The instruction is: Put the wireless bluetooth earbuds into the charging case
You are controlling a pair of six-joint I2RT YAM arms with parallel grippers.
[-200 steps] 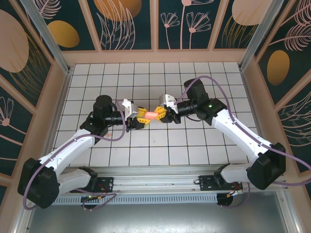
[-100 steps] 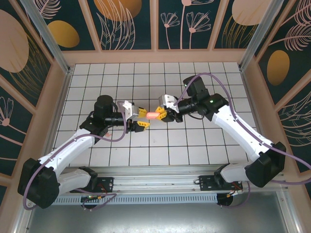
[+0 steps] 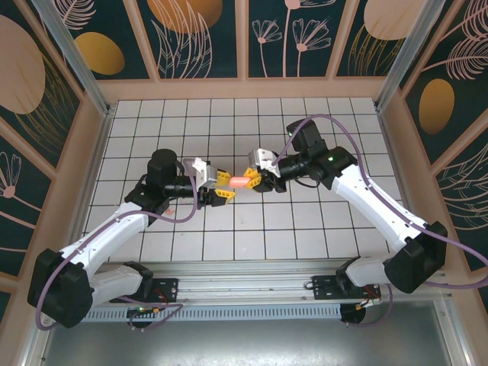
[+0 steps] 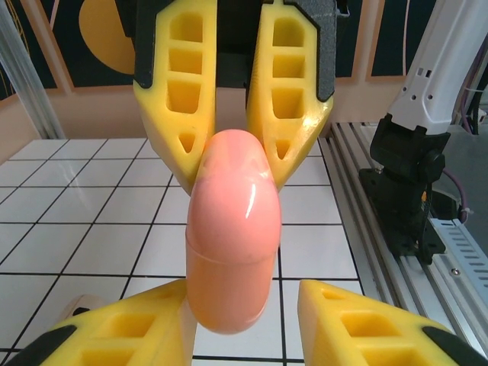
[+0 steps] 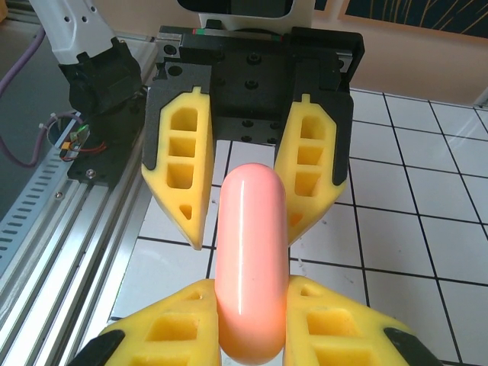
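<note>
1. The right gripper [image 5: 252, 290] has its yellow fingers [image 5: 160, 335] pressed onto one end of the charging case [image 5: 250, 252], pinching it.
2. The charging case is salmon-pink and closed. It is held clear of the tiled table [image 3: 305, 229] and reaches from the right gripper toward the left gripper [image 3: 222, 187].
3. The left gripper has its jaws spread astride the case's other end, with one finger just beside it and the other apart.
4. The two grippers face each other, tip to tip.

A white tiled table [image 3: 229, 114] with dark grid lines stood inside wood-framed wall panels [image 3: 194, 38], dark teal with orange discs and pale leaf drawings. An aluminium rail [image 3: 244, 274] ran along the table's near edge.
</note>
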